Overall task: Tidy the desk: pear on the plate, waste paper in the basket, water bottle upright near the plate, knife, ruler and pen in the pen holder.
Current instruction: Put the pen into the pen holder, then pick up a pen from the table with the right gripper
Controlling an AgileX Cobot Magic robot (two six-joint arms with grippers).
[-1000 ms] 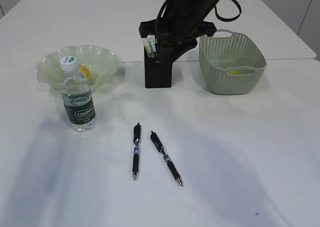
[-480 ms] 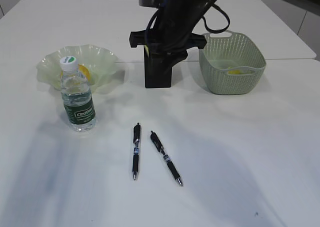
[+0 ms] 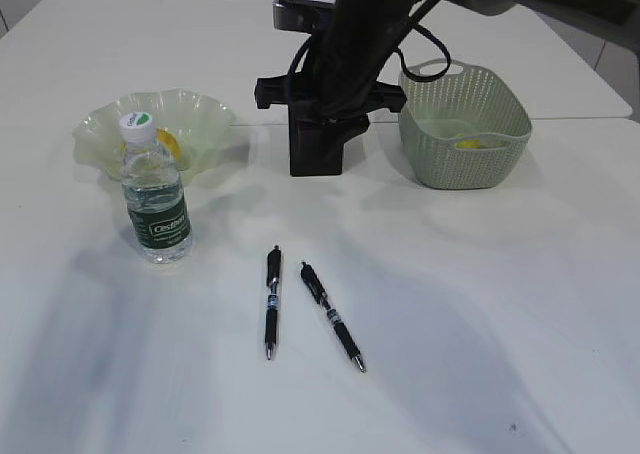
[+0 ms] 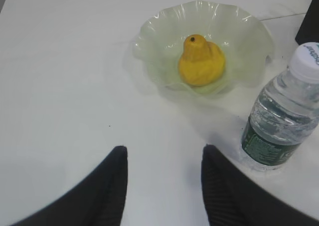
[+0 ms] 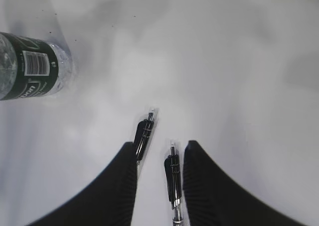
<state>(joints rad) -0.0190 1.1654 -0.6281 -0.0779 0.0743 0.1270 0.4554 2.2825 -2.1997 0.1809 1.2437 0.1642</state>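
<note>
The yellow pear (image 4: 201, 61) lies in the ruffled green plate (image 4: 149, 32) (image 3: 100, 124). The water bottle (image 3: 155, 189) (image 4: 284, 111) stands upright just in front of the plate. Two black pens (image 3: 272, 302) (image 3: 333, 316) lie on the desk (image 3: 480, 304). My right arm (image 3: 345, 54) hangs over the black pen holder (image 3: 318, 149) and hides its mouth. My right gripper (image 5: 159, 149) is open and empty high above the pens (image 5: 144, 131) (image 5: 173, 178). My left gripper (image 4: 164, 156) is open over bare desk, near the plate. Knife and ruler are hidden.
The sage-green basket (image 3: 463, 154) stands right of the pen holder, with something pale and yellowish (image 3: 468, 143) inside. A seam between table tops (image 3: 560, 119) runs behind it. The bottle (image 5: 30, 66) is left of the pens.
The right arm has shifted left and lower over the pen holder and now covers the holder's mouth and the yellow-green things in it. Pens, bottle and plate have not moved.
</note>
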